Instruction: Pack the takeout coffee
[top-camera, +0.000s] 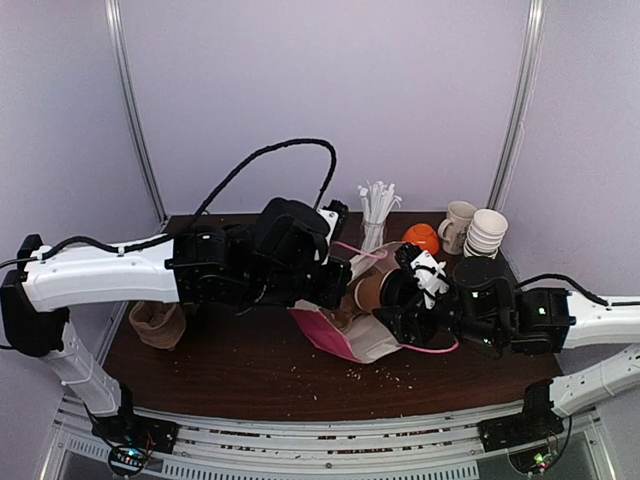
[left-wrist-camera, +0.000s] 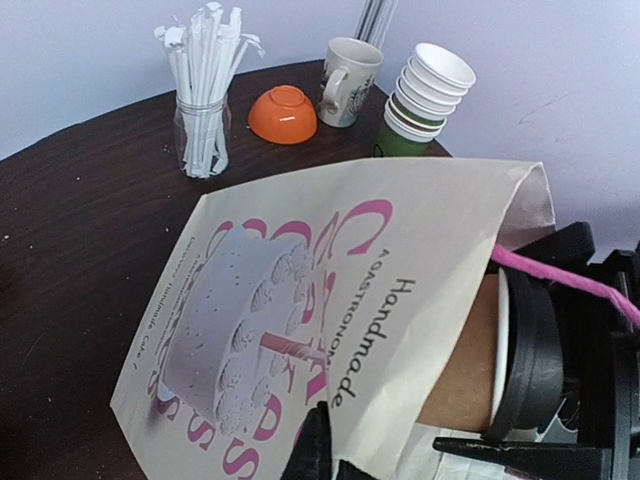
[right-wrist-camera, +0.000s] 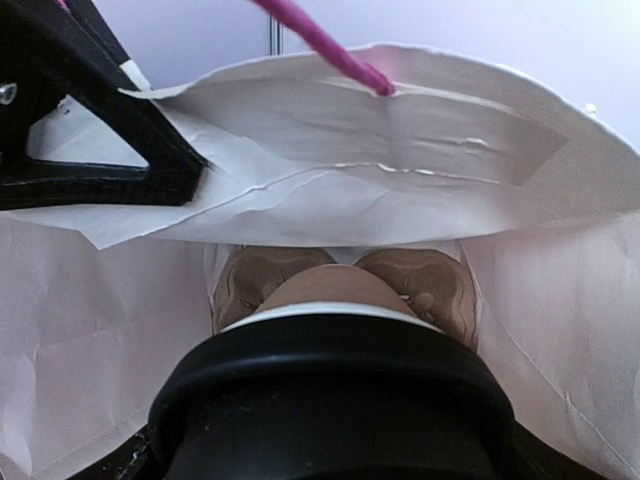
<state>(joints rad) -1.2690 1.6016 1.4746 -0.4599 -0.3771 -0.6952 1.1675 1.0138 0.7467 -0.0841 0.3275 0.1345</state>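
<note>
My left pincer (left-wrist-camera: 325, 458) is pinched shut on the edge of the paper bag (left-wrist-camera: 300, 300). It holds the mouth of the bag up off the table (left-wrist-camera: 80, 230). The bag is white, with a pink cake picture and the word "Handmade" on its side. Its pink handle (left-wrist-camera: 560, 275) runs across the open end.

My right pincer (top-camera: 395, 300) is closed around the takeout coffee (left-wrist-camera: 465, 360). The cup lies on its side in the air. Its brown bottom end is inside the mouth of the bag. Its black lid (left-wrist-camera: 530, 350) sits just outside, next to my right fingers.

From my right wrist I look down into the bag. I see two round brown lumps at the far end. I cannot tell what they are.

At the back of the table stand a glass of white straws (left-wrist-camera: 200, 110), an orange bowl (left-wrist-camera: 283, 113) turned upside down, a beige mug (left-wrist-camera: 348, 68) and a stack of paper cups (left-wrist-camera: 420, 95).
</note>
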